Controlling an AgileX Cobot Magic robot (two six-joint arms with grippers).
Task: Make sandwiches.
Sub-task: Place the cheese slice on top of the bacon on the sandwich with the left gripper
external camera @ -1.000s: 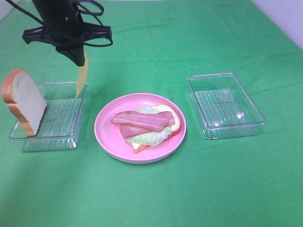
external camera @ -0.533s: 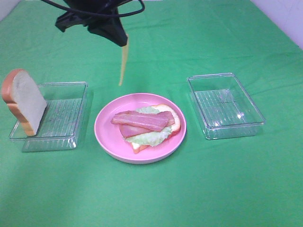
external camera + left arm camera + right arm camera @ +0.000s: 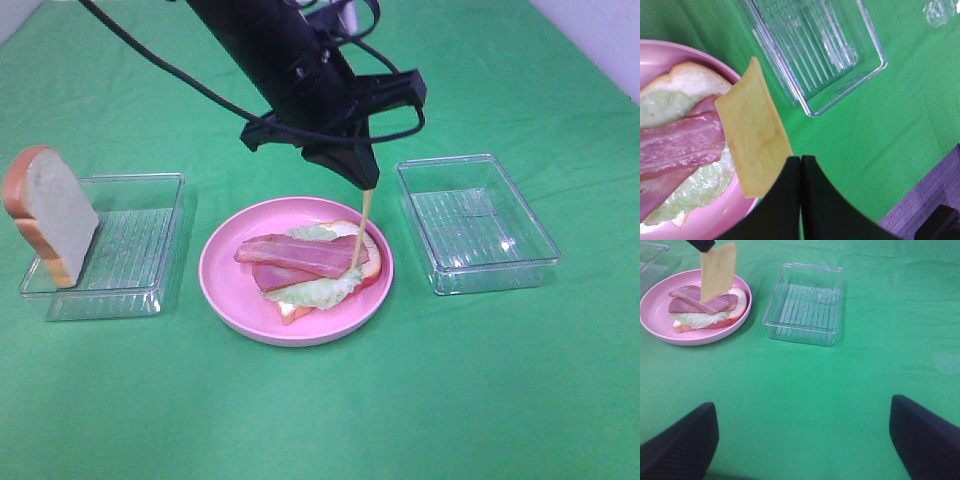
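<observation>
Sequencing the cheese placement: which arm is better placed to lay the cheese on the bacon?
Left. The left end effector is shut on the cheese square, which hangs edge-down over the bacon on the pink plate. The right end effector is open, empty and well back from the plate.

No legible text, label, brand or number in any view (pink plate [image 3: 222, 290], clear trays [image 3: 100, 300] and green cloth [image 3: 450, 390] all plain). Possibly a moulded mark in the base of the tray right of the plate, too blurred to read.
</observation>
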